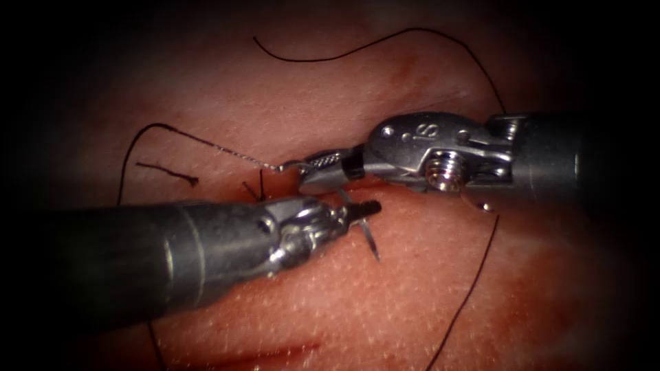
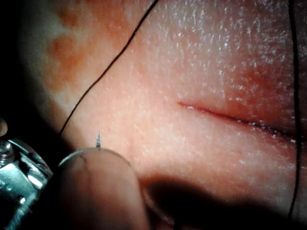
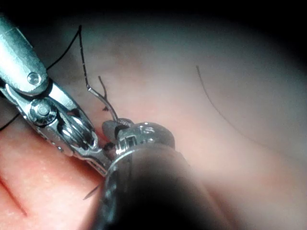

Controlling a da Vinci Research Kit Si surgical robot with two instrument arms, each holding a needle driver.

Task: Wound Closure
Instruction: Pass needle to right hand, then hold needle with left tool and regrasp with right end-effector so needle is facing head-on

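Both hands [image 1: 361, 209] [image 1: 309, 165] grip needle [image 1: 370, 242] midwound.

Needle [image 1: 362, 223] mid-curve hidden betw. pincers; thread [image 1: 462, 306] cut off at btm edge.

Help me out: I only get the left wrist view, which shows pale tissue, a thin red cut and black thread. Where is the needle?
Observer: In the endoscope view the left tool grips the needle near its pointed end. The point looks clear of the tissue, not in it.
Visitor: And the other tool?
Observer: The right tool sits at the needle's thread end. I cannot tell whether it holds the needle.
Visitor: Where does the thread go from there?
Observer: The thread runs from that end and loops away to the endoscope view's left.
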